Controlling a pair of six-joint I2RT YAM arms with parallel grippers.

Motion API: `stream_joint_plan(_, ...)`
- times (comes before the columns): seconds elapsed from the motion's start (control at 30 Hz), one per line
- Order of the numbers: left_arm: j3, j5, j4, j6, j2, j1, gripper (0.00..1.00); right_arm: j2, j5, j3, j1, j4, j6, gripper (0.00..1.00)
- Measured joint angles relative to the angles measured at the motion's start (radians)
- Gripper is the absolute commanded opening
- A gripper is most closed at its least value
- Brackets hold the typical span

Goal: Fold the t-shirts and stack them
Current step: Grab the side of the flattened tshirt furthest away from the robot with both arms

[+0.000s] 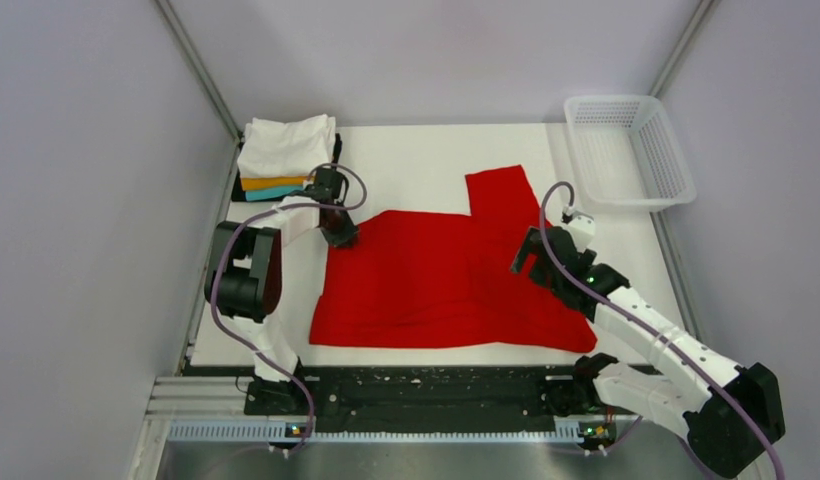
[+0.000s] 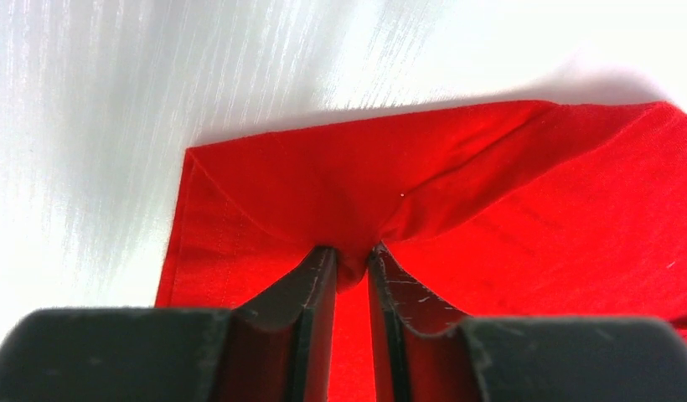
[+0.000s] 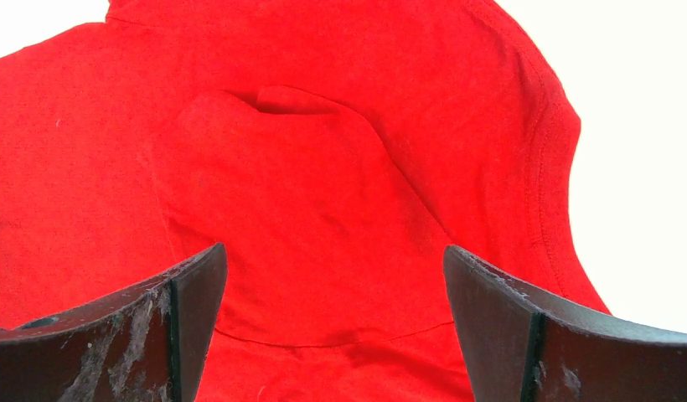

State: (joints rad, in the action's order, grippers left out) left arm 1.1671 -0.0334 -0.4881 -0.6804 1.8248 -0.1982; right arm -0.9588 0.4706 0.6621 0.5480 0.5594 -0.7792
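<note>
Clamping a pinch of red cloth, my left jaws are closed on the far-left corner of the red t-shirt (image 1: 436,275), toward the left side of the surface (image 1: 416,150). In the left wrist view the t-shirt (image 2: 491,184) is gathered into a small fold between the two jaw faces. Creases run out from that fold to the right. The stitched hem lies flat on the surface to the left of the pinch.

My right jaws stand wide apart over the right part of the same t-shirt and hold nothing. In the right wrist view the t-shirt (image 3: 323,167) fills the gap between them. A raised wrinkle sits beyond the tips, and a stitched hem curves down the right side. Whether the tips touch the cloth cannot be determined.

The red t-shirt lies spread across the middle of the surface. One rectangular part extends toward the far side, right of centre.

A stack of folded t-shirts (image 1: 284,150) sits at the far-left corner, just beyond my left jaws: white on top, orange below it, teal under that. A white mesh basket (image 1: 606,101) stands at the far-right corner, apart from the red t-shirt.
</note>
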Motion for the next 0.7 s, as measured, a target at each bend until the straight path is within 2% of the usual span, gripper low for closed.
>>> stream_joint_plan(0.1, 0.0, -0.011, 0.0, 0.002, 0.0, 0.0, 0.07, -0.004, 0.005, 0.0, 0.0, 0.003, 0.0, 0.99)
stream_joint_plan(0.23, 0.011, -0.022, -0.005, 0.004, -0.001, 0.0, 0.0, -0.037, 0.024, 0.02, 0.0, 0.009, 0.015, 0.99)
stream_joint_plan(0.47, 0.056, -0.027, -0.032, 0.018, -0.014, 0.011, 0.0, -0.193, 0.073, 0.156, -0.017, 0.008, 0.078, 0.99)
stream_joint_plan(0.7, 0.081, -0.041, -0.056, 0.023, -0.021, 0.061, 0.0, -0.519, 0.06, 0.43, -0.108, -0.043, 0.178, 0.96)
